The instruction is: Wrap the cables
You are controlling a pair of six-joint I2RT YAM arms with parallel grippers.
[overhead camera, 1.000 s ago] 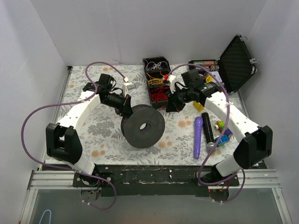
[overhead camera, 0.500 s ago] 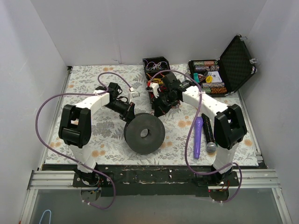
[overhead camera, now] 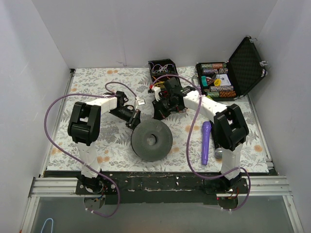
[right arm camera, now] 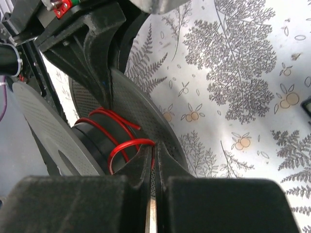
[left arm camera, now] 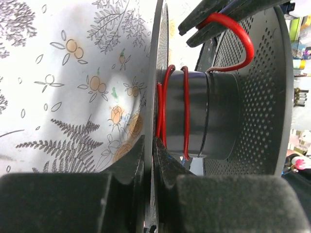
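Observation:
A black cable spool [overhead camera: 151, 141] lies mid-table, one flange facing up. Red cable [left arm camera: 185, 111] is wound a few turns round its grey hub [left arm camera: 218, 116]. My left gripper [overhead camera: 133, 118] is at the spool's far-left rim. In the left wrist view it [left arm camera: 149, 141] is shut on the edge of the thin flange. My right gripper [overhead camera: 163, 109] is at the spool's far rim. In the right wrist view it [right arm camera: 154, 150] is shut on a loop of the red cable [right arm camera: 121, 145] beside the perforated flange.
A black compartment box [overhead camera: 163, 77] with coiled cables stands behind the spool. An open black case [overhead camera: 245, 60] with poker chips is at the back right. A purple microphone [overhead camera: 206, 143] lies to the right beside my right arm. A small white part [overhead camera: 141, 102] is attached to my left gripper.
Both arms have folded inward toward the centre. The spool has shifted slightly nearer and tipped flatter. My right gripper has moved left to the spool's far rim.

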